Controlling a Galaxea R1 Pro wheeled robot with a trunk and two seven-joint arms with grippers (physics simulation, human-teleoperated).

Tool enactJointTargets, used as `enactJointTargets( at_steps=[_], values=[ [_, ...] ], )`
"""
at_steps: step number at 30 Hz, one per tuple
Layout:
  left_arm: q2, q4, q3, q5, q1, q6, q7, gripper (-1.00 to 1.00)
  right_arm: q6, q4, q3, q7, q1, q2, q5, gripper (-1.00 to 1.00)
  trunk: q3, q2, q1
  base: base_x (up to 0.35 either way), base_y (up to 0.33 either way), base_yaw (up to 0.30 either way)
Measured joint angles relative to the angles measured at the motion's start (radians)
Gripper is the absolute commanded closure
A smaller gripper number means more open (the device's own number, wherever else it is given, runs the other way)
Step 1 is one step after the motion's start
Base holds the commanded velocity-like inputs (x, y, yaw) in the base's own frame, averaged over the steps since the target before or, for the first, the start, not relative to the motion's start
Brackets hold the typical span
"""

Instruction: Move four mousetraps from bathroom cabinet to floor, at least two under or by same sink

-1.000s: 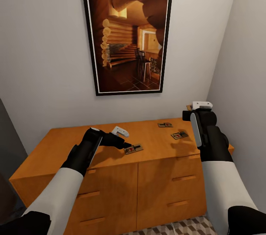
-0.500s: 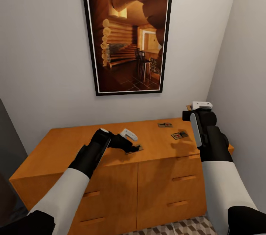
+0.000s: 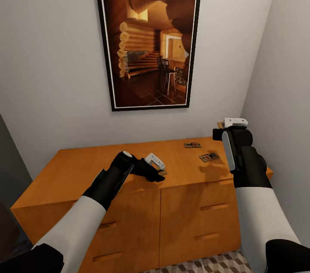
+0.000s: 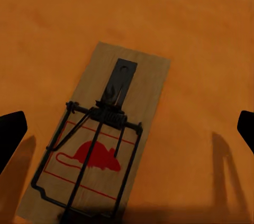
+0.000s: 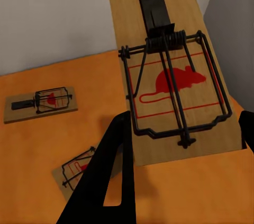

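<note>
On the orange-brown cabinet [image 3: 82,170], my left gripper [image 3: 157,173] hangs just above a mousetrap [image 3: 163,173] near the front edge and hides most of it. In the left wrist view that mousetrap [image 4: 100,139] lies flat between my open fingertips [image 4: 11,133], untouched. Raised over the cabinet's right end, my right gripper [image 3: 230,126] is shut on another mousetrap [image 5: 169,70], with its fingers [image 5: 108,166] on the wooden base. Two more mousetraps [image 3: 192,145] [image 3: 209,157] lie on the cabinet top; the right wrist view shows them too [image 5: 41,102] [image 5: 79,171].
A large framed picture [image 3: 148,36] hangs on the wall behind the cabinet. A side wall [image 3: 284,92] stands close by the right arm. A strip of patterned bathroom floor [image 3: 215,264] shows below the drawer fronts [image 3: 198,217].
My left gripper has moved right and down over the front mousetrap, which now is mostly covered in the head view. The right arm and its trap have not moved.
</note>
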Motion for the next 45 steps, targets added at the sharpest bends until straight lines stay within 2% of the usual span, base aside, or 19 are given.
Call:
enactJointTargets(
  at_steps=[22, 34, 45],
  values=[
    [0.004, 0.001, 0.003, 0.0, 0.0, -0.001, -0.027, -1.0, 0.0, 0.0, 0.0, 0.0, 0.0, -0.002, 0.0, 1.0, 0.0, 0.0, 0.0, 0.0, 0.0, 0.0],
    [0.023, -0.006, 0.005, 0.001, 0.0, 0.002, -0.026, -1.0, 0.0, 0.0, 0.0, 0.0, 0.0, -0.002, 0.0, 1.0, 0.0, 0.0, 0.0, 0.0, 0.0, 0.0],
    [0.026, -0.013, 0.006, 0.002, 0.0, 0.003, -0.026, -1.0, 0.0, 0.0, 0.0, 0.0, 0.0, -0.002, 0.0, 1.0, 0.0, 0.0, 0.0, 0.0, 0.0, 0.0]
  ],
)
